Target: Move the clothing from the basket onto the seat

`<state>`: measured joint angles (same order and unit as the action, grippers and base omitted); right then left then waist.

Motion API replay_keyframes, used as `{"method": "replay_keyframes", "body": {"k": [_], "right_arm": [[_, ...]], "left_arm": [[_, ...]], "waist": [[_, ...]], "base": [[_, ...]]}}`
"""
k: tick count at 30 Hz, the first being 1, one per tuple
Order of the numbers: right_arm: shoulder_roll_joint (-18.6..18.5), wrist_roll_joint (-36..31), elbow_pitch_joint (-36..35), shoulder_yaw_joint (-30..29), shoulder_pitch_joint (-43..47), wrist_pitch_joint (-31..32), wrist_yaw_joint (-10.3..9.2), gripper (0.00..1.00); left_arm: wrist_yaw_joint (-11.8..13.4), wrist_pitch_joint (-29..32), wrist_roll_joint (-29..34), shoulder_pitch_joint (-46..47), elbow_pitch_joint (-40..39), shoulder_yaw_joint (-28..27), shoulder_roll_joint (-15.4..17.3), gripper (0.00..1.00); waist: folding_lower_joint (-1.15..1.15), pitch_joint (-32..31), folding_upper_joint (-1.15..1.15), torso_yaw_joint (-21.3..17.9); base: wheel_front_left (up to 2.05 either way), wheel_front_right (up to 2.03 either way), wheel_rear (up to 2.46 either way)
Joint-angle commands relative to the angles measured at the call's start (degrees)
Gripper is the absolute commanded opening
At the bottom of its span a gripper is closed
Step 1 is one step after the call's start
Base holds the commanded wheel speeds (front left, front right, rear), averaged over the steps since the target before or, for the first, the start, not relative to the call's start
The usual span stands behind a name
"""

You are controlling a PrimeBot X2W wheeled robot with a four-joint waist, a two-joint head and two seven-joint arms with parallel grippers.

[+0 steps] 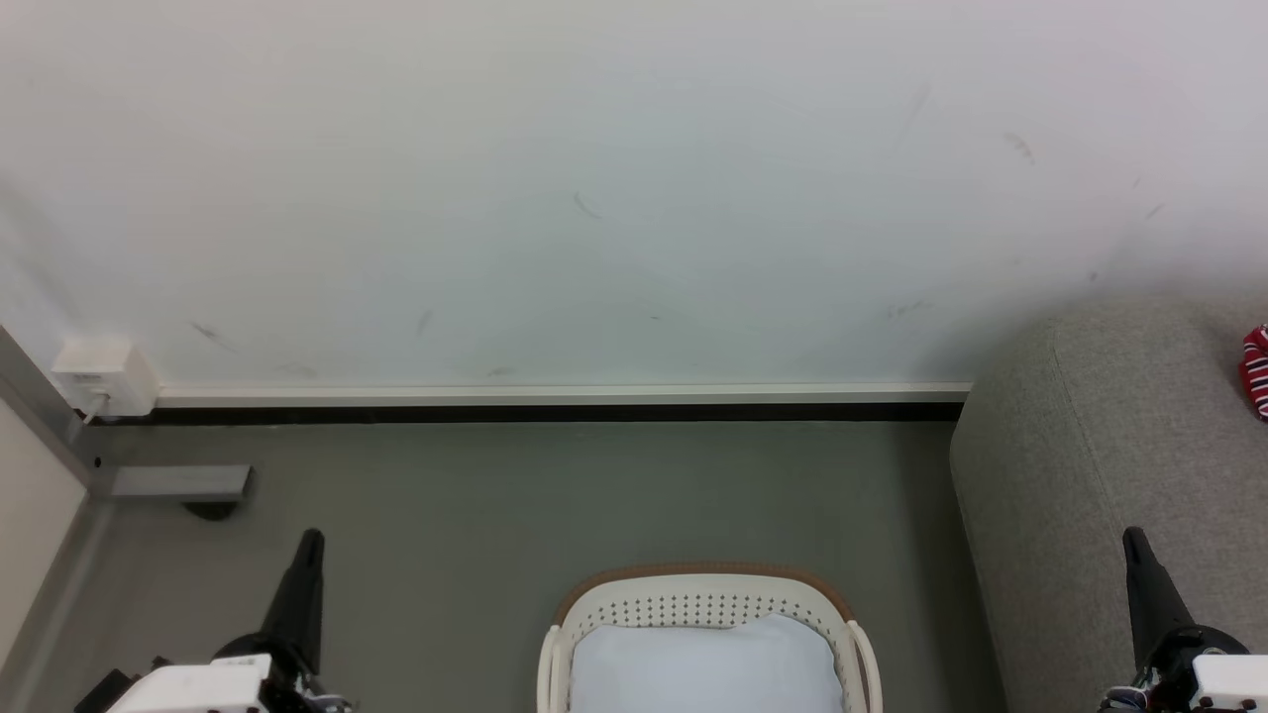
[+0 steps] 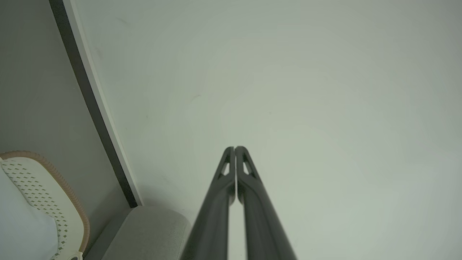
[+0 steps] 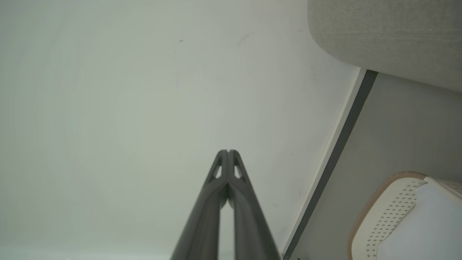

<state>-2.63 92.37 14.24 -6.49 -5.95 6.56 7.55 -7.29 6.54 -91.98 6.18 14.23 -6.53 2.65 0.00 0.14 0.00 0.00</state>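
Grey woven seat [image 1: 1090, 475] rose rounded just right of the basket [image 1: 703, 592] — perforated cream plastic, brown-rimmed, white cloth [image 1: 708, 663] inside. Farther right lay red striped clothing [image 1: 1256, 371] on the seat; I judged it soft, light, best pinched at a fold. My left gripper [image 1: 311, 537] and right gripper [image 1: 1132, 536] flanked the basket — fingers pressed together.

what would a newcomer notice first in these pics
The cream basket at bottom centre of the head view, holding a plain white cloth, stands on the grey floor before a big blank wall. To its right the grey sofa carries a scrap of red striped clothing at the picture's edge. The left gripper and right gripper flank the basket, both shut.
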Motion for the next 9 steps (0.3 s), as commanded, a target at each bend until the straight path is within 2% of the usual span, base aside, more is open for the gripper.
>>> {"method": "replay_keyframes", "body": {"k": [1,9], "right_arm": [[-0.46,0.06,-0.29,-0.21,-0.81,0.17,-0.12,0.00],[-0.46,0.06,-0.29,-0.21,-0.81,0.17,-0.12,0.00]], "left_arm": [[-0.38,0.25,-0.73,0.43,-0.18,-0.15,0.42,0.00],[-0.38,0.25,-0.74,0.43,-0.19,-0.14,0.42,0.00]], "waist": [[0.00,0.00,0.00,0.00],[0.00,0.00,0.00,0.00]], "base": [[0.00,0.00,0.00],[0.00,0.00,0.00]]}}
